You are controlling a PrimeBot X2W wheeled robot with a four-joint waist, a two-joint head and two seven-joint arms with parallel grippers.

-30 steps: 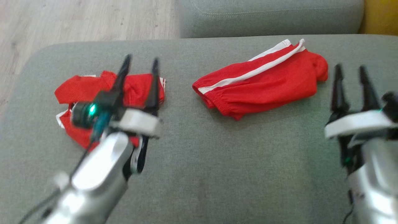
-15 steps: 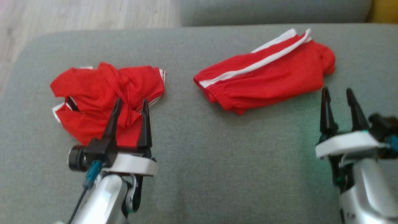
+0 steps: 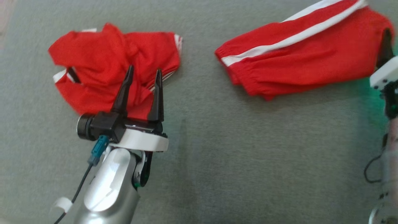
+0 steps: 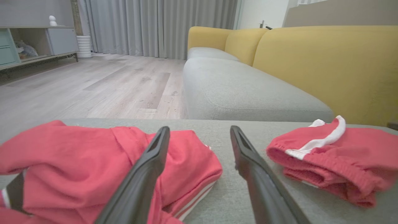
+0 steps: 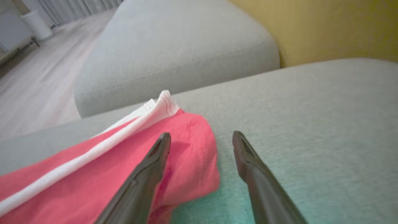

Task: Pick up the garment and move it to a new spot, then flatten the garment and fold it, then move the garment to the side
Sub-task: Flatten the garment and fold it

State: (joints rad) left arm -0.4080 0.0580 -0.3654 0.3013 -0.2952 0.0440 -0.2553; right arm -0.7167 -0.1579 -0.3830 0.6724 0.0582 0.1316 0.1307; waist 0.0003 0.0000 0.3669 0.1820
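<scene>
Two red garments with white stripes lie on the grey cushion (image 3: 217,149). The crumpled garment (image 3: 102,56) sits at the left, also seen in the left wrist view (image 4: 71,155). The folded garment (image 3: 304,59) lies at the right (image 4: 335,161) (image 5: 93,174). My left gripper (image 3: 144,70) is open, its fingers over the near right part of the crumpled garment, holding nothing (image 4: 199,128). My right gripper (image 5: 201,134) is open at the folded garment's right end, the left finger over the cloth and the right finger over bare cushion.
Beyond the cushion stands a second grey seat (image 4: 242,90) with a yellow backrest (image 4: 326,68). Wood floor (image 4: 93,84) lies past the cushion's far left edge, with a shelf unit (image 4: 28,46) and curtains (image 4: 155,28) further off.
The head camera has tilted down and closer, shifting the whole picture. My left gripper came lower over the crumpled garment's near part. Both grippers stayed open.
</scene>
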